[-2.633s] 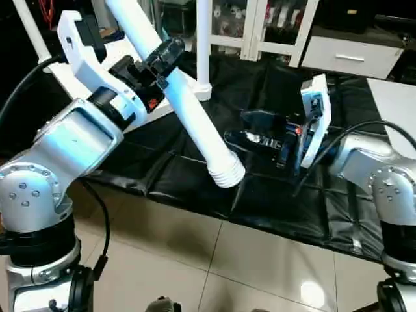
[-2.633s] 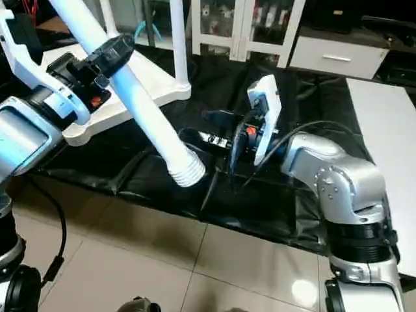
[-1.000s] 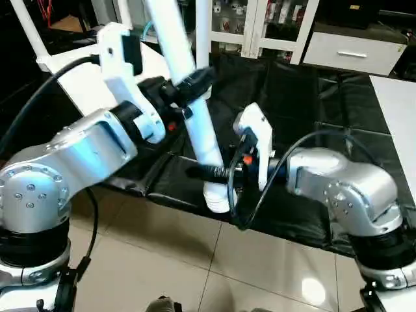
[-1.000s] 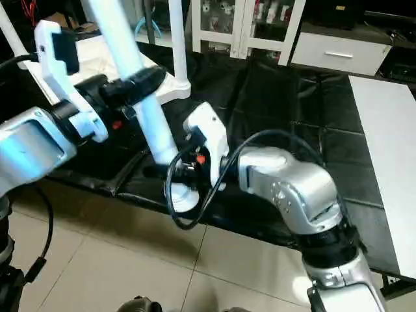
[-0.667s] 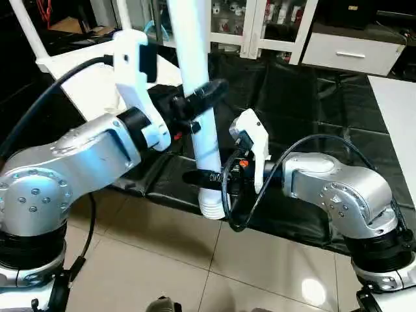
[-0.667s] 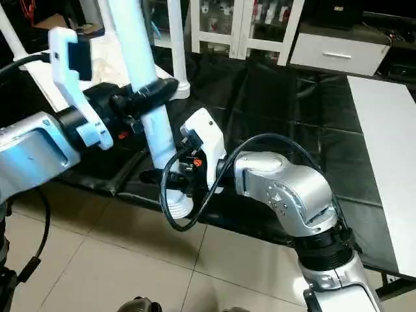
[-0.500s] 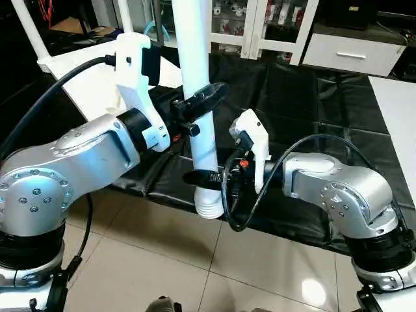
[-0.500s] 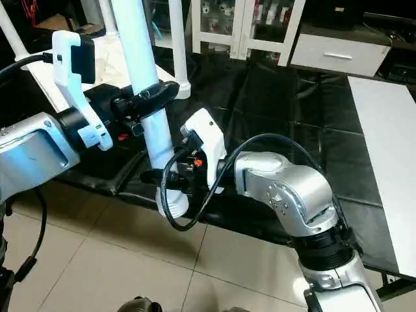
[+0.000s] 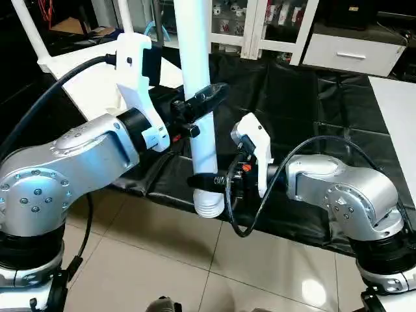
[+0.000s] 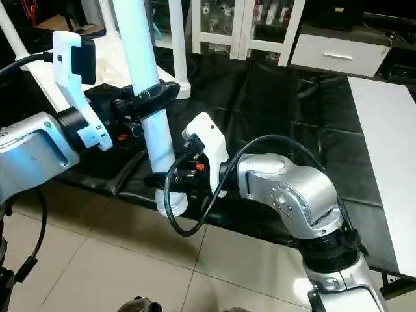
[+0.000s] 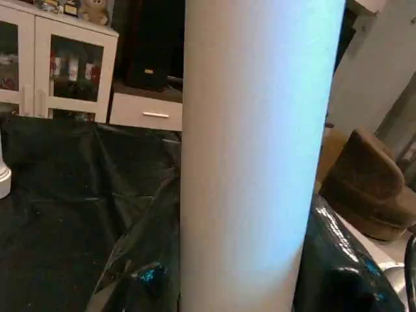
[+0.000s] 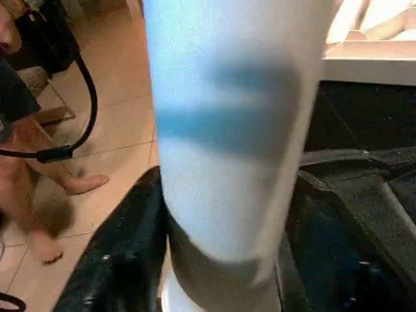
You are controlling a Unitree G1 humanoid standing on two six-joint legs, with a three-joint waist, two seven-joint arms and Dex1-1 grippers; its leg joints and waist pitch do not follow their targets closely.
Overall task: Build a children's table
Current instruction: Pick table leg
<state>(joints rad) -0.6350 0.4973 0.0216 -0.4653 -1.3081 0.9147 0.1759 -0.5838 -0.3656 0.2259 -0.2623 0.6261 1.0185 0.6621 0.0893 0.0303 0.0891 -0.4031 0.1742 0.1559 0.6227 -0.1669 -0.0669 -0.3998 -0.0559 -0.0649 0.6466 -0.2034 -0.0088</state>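
A long white leg point(image 9: 195, 52) of the children's table stands almost upright in the air, its ribbed screw end point(image 9: 209, 207) pointing down over the floor. My left gripper point(image 9: 201, 104) is shut on its middle. Lower down, just above the threads, my right gripper point(image 9: 209, 180) is shut on the same leg, and its black fingers point(image 12: 123, 247) press both sides of the leg point(image 12: 227, 130). The white table top point(image 9: 84, 81) lies at the back left on the black sheet, with another leg point(image 10: 177, 45) standing in a corner socket.
A black sheet point(image 9: 305, 110) covers the work table ahead; bare tiles point(image 9: 162, 260) lie below the grippers. A white glass-door cabinet point(image 9: 260, 26) and a drawer unit point(image 9: 351, 55) stand at the back, a white panel point(image 9: 396, 97) at right. A person's bare legs point(image 12: 39, 188) stand nearby.
The leg has swung from a slant to nearly upright in my left gripper. My right gripper's fingers have drawn in around the leg's lower end.
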